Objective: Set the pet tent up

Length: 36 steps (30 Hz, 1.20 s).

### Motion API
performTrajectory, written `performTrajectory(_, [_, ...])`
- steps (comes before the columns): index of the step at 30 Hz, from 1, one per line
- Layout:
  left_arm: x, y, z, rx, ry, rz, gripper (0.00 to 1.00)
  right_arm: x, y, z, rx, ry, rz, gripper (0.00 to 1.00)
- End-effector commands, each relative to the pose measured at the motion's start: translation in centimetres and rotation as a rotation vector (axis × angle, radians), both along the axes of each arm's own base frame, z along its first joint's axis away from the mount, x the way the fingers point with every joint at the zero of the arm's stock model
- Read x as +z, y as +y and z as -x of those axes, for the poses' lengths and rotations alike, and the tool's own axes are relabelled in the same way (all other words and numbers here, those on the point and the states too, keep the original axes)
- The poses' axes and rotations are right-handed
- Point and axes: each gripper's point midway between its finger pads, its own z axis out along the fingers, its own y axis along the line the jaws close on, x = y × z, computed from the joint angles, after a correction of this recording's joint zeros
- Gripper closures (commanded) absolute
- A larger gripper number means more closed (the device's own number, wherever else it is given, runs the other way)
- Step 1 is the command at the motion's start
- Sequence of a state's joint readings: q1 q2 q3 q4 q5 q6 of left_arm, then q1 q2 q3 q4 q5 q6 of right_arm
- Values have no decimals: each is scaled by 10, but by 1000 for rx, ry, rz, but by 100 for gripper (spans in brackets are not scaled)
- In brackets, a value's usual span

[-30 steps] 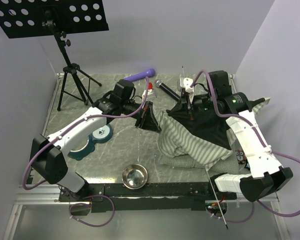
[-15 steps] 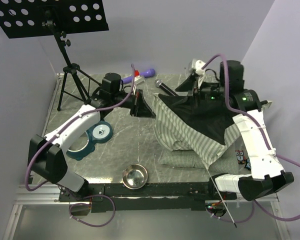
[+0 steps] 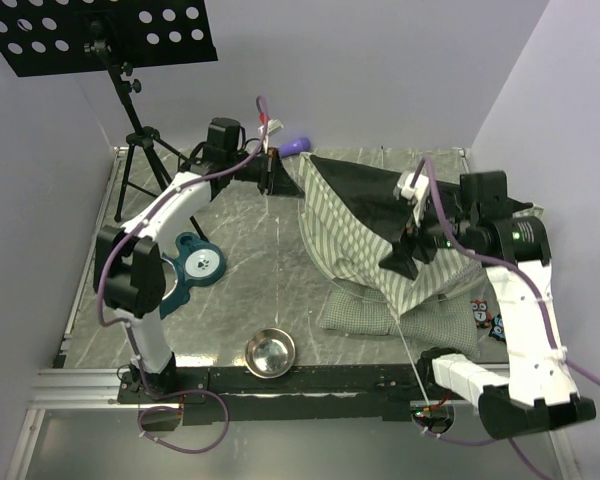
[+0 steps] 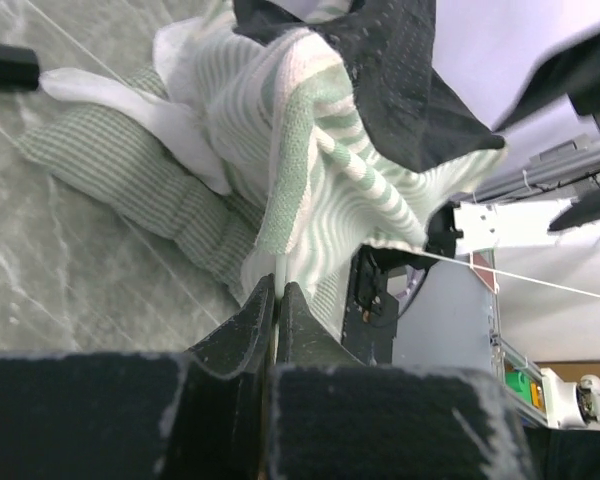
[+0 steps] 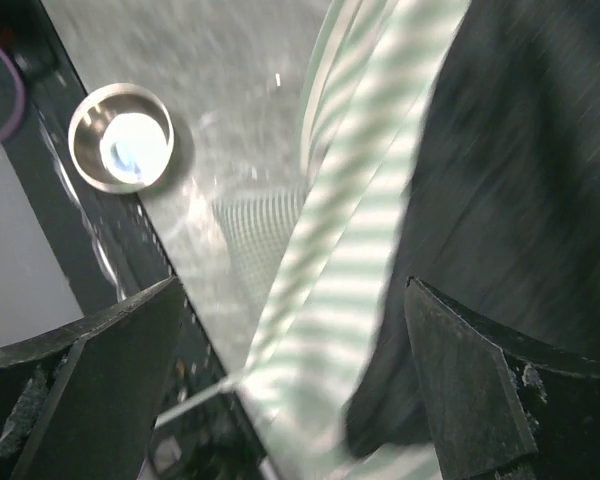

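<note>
The pet tent (image 3: 345, 235), green-and-white striped with a dark lining, is stretched up off the table between my two arms. Its grey-green checked cushion mat (image 3: 365, 312) lies under it. My left gripper (image 3: 278, 176) is at the back of the table, shut on a thin pale edge of the tent (image 4: 320, 150) at its far corner (image 4: 277, 285). My right gripper (image 3: 398, 260) hovers over the tent's right side, jaws wide open (image 5: 295, 340). Striped fabric (image 5: 370, 200) and dark lining (image 5: 520, 150) pass below them, untouched. A thin pole (image 3: 410, 350) runs to the near edge.
A steel bowl (image 3: 270, 352) sits at the front edge, also seen in the right wrist view (image 5: 120, 135). The teal bowl holder (image 3: 195, 265) lies left of centre. A music stand tripod (image 3: 140, 165) stands back left, a purple object (image 3: 296, 146) by the back wall.
My left gripper has pulled the tent corner back and leftwards, lifting the fabric taut. My right gripper has opened, let go of the tent and swung toward the front right.
</note>
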<state>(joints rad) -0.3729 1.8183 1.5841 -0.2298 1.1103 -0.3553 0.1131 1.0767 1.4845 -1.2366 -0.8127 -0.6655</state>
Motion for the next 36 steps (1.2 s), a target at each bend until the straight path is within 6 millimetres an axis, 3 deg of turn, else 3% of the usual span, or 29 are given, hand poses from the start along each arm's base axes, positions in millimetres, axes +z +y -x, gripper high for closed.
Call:
performTrajectory(1, [2,-3,-27,-6,10,8,99,-22,-27,17,-74,39,125,4])
performTrajectory(5, [2,-1,-50,3,-27,28,99,-24,-15,32,-41,105,36,7])
performTrajectory(9, [6,1,-59,-27,-112,47,99,-29,-12,24,-87,156,-2,11])
performTrajectory(14, [6,1,-55,-71,-171,58,99,-3,-21,-12,-214,163,-101,17])
performTrajectory(19, [1,2,-50,-117,-225,68,99,16,-32,-5,-79,16,-121,14])
performTrajectory(21, [-4,4,-53,-129,-237,65,99,8,-39,6,39,-113,-17,15])
performTrajectory(27, [-7,8,-61,-160,-286,85,99,-37,-51,25,224,-283,192,19])
performTrajectory(32, [-9,7,-72,-152,-283,102,99,-64,-44,33,328,-313,190,20])
performTrajectory(36, [-7,5,-76,-154,-290,122,99,-74,-39,22,351,-301,140,20])
